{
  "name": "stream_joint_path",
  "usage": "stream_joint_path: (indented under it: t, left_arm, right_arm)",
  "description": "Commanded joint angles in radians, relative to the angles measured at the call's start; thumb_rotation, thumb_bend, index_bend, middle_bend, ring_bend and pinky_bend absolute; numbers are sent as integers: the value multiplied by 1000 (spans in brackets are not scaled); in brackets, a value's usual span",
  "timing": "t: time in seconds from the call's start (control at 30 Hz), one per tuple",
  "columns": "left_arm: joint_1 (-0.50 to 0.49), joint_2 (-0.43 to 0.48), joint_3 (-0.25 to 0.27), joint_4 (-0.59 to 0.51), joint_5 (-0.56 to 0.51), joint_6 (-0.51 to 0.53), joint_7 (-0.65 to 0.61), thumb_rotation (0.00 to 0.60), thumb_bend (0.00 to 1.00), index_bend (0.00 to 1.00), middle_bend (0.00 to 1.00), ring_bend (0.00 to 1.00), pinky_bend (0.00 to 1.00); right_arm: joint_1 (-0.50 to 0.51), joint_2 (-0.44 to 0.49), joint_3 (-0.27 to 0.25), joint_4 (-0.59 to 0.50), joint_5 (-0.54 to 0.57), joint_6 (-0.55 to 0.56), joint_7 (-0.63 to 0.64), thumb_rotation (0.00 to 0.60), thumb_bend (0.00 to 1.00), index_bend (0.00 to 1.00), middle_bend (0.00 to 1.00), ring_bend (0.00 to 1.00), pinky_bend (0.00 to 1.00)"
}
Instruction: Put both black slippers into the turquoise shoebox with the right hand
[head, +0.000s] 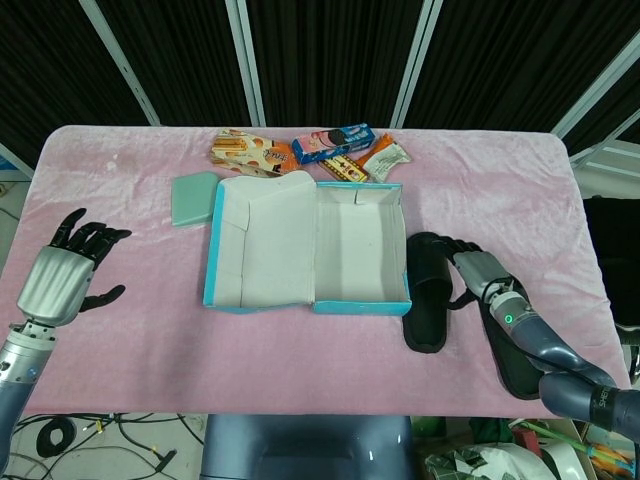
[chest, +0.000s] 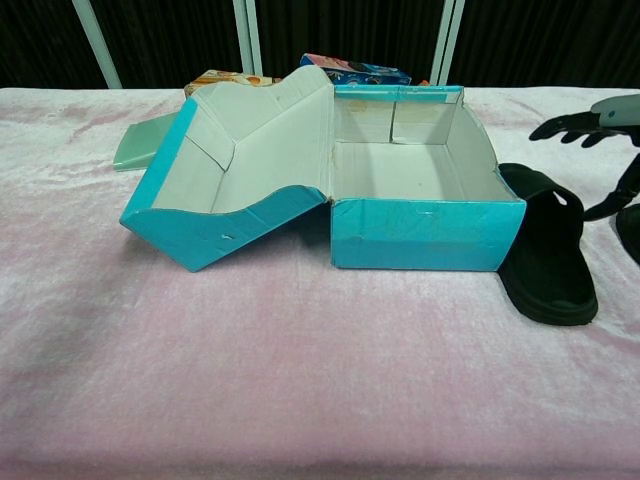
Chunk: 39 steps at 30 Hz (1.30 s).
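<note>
The turquoise shoebox (head: 362, 301) (chest: 425, 233) stands open mid-table, empty, with its lid (head: 262, 240) (chest: 215, 235) folded out to its left. One black slipper (head: 427, 310) (chest: 548, 260) lies flat just right of the box. The second black slipper (head: 514, 355) (chest: 630, 232) lies further right, partly under my right forearm. My right hand (head: 473, 269) (chest: 598, 118) hovers over the near slipper's strap end with fingers spread, holding nothing. My left hand (head: 62, 273) floats open at the far left, away from the box.
Snack packs (head: 335, 143) and a biscuit box (head: 247, 151) (chest: 222, 78) lie behind the shoebox. A pale green flat pad (head: 193, 195) (chest: 148, 138) sits at the box's back left. Pink cloth (head: 150, 330) covers the table.
</note>
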Motion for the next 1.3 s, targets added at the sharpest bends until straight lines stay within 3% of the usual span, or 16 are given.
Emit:
stream_joint_path:
  t: [0.03, 0.3, 0.63, 0.7, 0.83, 1.0, 1.3]
  left_arm:
    - [-3, -3, 0, 0, 3, 0, 1, 600, 0, 226, 311, 217, 104]
    - [-1, -10, 4, 10, -11, -5, -4, 600, 0, 224, 309, 217, 104]
    - [19, -19, 17, 40, -29, 5, -28, 600, 0, 223, 307, 216, 104]
    - [22, -19, 18, 45, -31, 8, -34, 600, 0, 223, 307, 216, 104]
    - [26, -20, 19, 52, -34, 11, -40, 600, 0, 223, 307, 217, 104]
    - [30, -22, 18, 56, -32, 22, -47, 600, 0, 223, 307, 217, 104]
    - [33, -26, 19, 64, -23, 33, -57, 600, 0, 223, 307, 217, 104]
  right_arm:
    - [1, -13, -14, 10, 20, 1, -9, 600, 61, 0, 0, 0, 72]
    - [43, -58, -26, 74, 66, -38, -27, 600, 61, 0, 0, 0, 72]
    - [121, -156, -58, 273, 166, -152, -42, 600, 60, 0, 15, 0, 72]
    - [130, -175, -64, 305, 176, -163, -43, 600, 61, 27, 113, 8, 90]
    - [139, -199, -72, 346, 178, -173, -40, 600, 121, 244, 322, 119, 159]
    - [124, -195, -66, 334, 150, -151, -21, 600, 236, 363, 424, 215, 199]
    - [58, -88, -40, 161, 75, 0, 1, 600, 239, 397, 450, 244, 208]
